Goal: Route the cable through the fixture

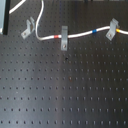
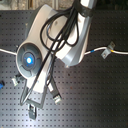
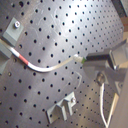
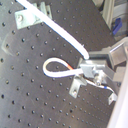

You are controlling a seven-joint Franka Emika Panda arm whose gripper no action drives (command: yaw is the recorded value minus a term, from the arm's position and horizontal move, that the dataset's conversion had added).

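The cable [image 1: 80, 35] is a white cord. In the first exterior view it drops from the top edge, passes just right of the fixture [image 1: 27, 27], a small slanted grey clip, and then runs right. The gripper is out of frame there. In the second wrist view the gripper [image 4: 92, 67] is shut on the cable [image 4: 60, 32], which runs in a gentle bend from a clip to the fingers. The fixture [image 4: 77, 87] stands well away from the fingers. In the first wrist view the cable [image 3: 50, 67] shows a red band and crosses over the fixture [image 3: 62, 110].
The cable passes through a darker upright clip [image 1: 64, 39] and a larger pale slanted clip [image 1: 112, 30]. The black perforated board [image 1: 65, 90] carries everything. In the second exterior view the arm's body [image 2: 55, 40] and its black hoses hide much of the board.
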